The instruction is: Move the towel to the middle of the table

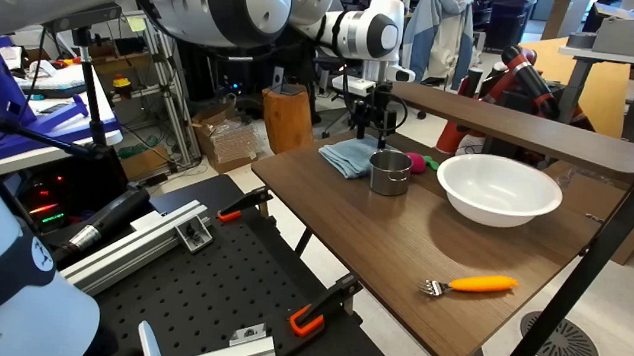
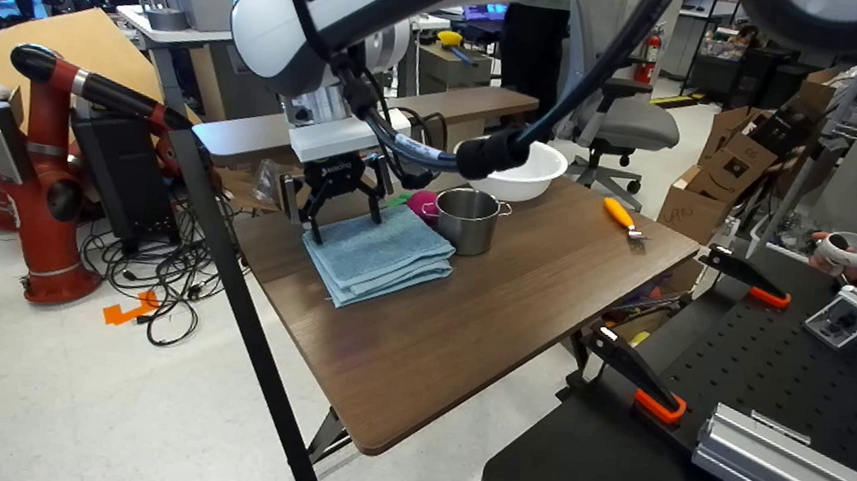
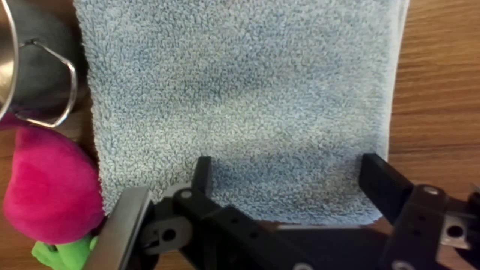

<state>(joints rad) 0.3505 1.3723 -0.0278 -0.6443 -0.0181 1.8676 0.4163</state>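
The towel is a folded light blue-grey cloth lying flat near one end of the brown table. It shows in both exterior views (image 1: pixel 346 157) (image 2: pixel 386 256) and fills much of the wrist view (image 3: pixel 243 93). The table shows bare wood in both exterior views (image 1: pixel 342 217) (image 2: pixel 500 323). My gripper points down over the towel, near its edge on the raised-shelf side (image 2: pixel 345 229) (image 1: pixel 371 141). In the wrist view its fingers (image 3: pixel 287 160) are wide apart with towel surface between them and nothing pinched. The fingertips are at or just above the cloth; contact cannot be told.
A metal pot (image 2: pixel 467 225) stands close beside the towel, its handle (image 3: pixel 69 82) toward it. A pink plush object (image 3: pixel 52 187) with green parts lies beside the pot. A white bowl (image 1: pixel 497 189) and an orange-handled fork (image 1: pixel 481 284) are farther along. A raised shelf (image 1: pixel 526 127) runs behind.
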